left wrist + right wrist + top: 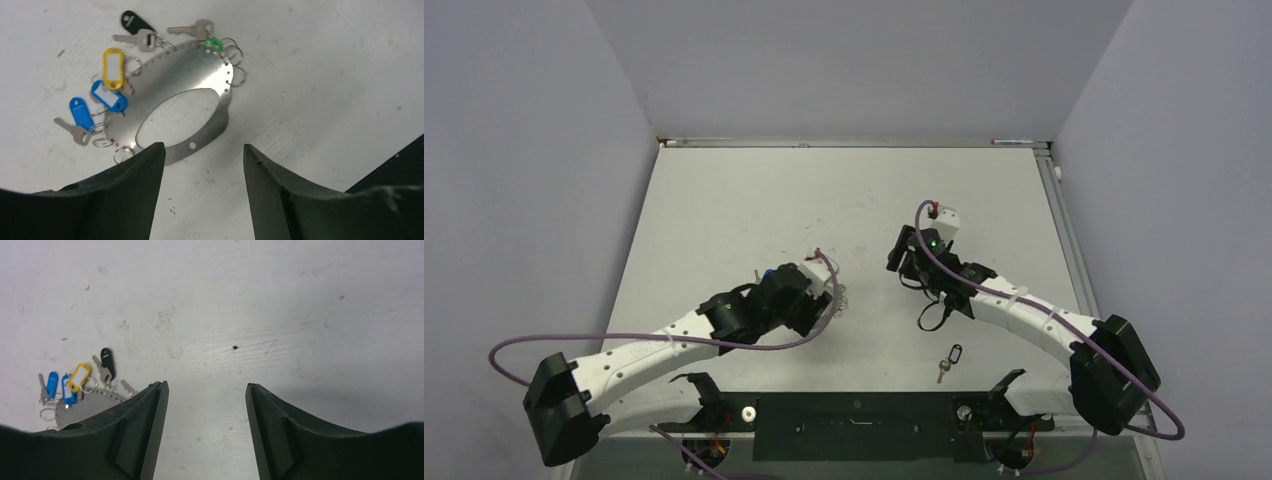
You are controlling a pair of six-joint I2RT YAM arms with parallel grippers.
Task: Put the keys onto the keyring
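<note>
- Two arms reach out over the white table (724, 200); I report on each below.
- Left gripper (204, 152): jaws stand apart with nothing between them. It hangs over the near edge of the keyring. One finger (145, 175) hides part of that rim, and I cannot tell whether they touch.
- Keyring (192, 67): a flat silver oval plate lying on the table. It has an oval opening in its middle and small holes punched along its rim.
- Keys (192, 29): several silver keys are fanned around the rim on the side away from the gripper. With them are a black tag (135, 22), a yellow tag (113, 68), two blue tags (109, 96) and a green tag (214, 43).
- Split rings (235, 55): small wire rings sit along the rim. They appear to be threaded through the punched holes, though the wrist view is too coarse for me to confirm each one.
- Right gripper (206, 387): jaws apart, with only bare table between them. It sits well apart from the keyring, which shows at the lower left of its own wrist view.
- Stray key (948, 362): one key with a black tag lies alone on the table. It is beside the right arm, near the black base bar (854, 412) and well apart from the keyring.
</note>
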